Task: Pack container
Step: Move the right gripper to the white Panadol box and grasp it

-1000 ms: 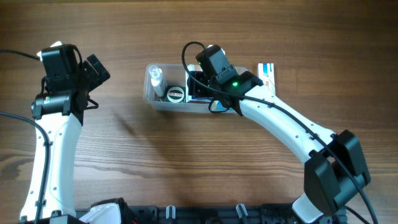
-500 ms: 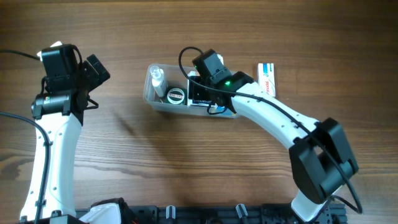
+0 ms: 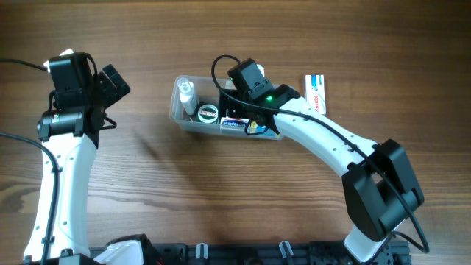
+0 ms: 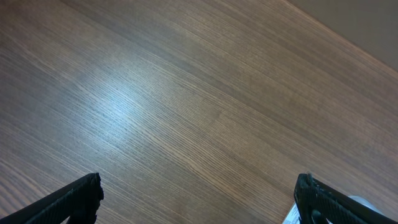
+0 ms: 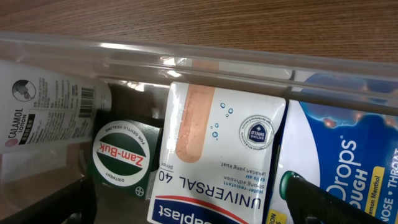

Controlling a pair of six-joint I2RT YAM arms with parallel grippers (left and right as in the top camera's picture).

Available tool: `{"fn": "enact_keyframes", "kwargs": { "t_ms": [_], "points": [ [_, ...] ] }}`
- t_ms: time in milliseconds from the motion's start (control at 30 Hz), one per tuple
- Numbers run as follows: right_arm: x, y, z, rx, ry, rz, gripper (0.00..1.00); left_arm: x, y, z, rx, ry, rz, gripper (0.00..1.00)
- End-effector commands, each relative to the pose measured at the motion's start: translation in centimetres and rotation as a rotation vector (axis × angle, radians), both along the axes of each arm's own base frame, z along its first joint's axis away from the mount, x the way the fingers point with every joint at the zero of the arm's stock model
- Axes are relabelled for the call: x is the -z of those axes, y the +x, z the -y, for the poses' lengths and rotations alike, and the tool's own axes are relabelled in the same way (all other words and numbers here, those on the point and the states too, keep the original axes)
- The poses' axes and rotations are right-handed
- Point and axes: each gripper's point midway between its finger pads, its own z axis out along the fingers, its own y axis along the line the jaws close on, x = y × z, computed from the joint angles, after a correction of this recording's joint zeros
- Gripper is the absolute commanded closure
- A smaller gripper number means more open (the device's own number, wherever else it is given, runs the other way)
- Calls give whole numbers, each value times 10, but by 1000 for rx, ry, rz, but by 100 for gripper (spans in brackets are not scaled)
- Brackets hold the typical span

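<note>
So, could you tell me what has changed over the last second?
The right gripper lowered slightly over the container, and the plaster box beneath it now lies flat inside, label up, between open jaws. The left gripper, the bottle, the tin and the box on the table stayed put.

Even bright light, soft glare on wood, sharp focus

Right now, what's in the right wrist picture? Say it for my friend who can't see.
A box of Universal 40 plasters lies inside the clear plastic container, seen close up. A green Zam-Buk tin and a white lotion bottle sit to its left, a blue cough drops box to its right.
</note>
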Motion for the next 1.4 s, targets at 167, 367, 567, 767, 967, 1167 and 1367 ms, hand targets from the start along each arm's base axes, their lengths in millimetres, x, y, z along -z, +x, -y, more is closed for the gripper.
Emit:
{"fn": "enact_keyframes", "kwargs": {
  "t_ms": [167, 367, 567, 767, 967, 1167, 1367],
  "points": [
    [-80, 4, 40, 13, 15, 138, 4, -9, 2, -2, -5, 2, 26, 0],
    [-107, 2, 126, 107, -120, 155, 3, -9, 2, -2, -5, 2, 26, 0],
    [-83, 4, 190, 186, -224, 46, 1, -9, 2, -2, -5, 2, 26, 0],
    [-51, 0, 196, 190, -174, -88, 53, -9, 2, -2, -5, 2, 26, 0],
    [-15, 3, 202, 191, -236, -167, 91, -9, 2, -2, -5, 2, 26, 0],
    [4, 24, 201, 93, -289, -123, 75, -9, 2, -2, -5, 2, 26, 0],
    [1, 46, 214, 140, -268, -52, 30, -9, 2, -2, -5, 2, 26, 0]
  ]
}}
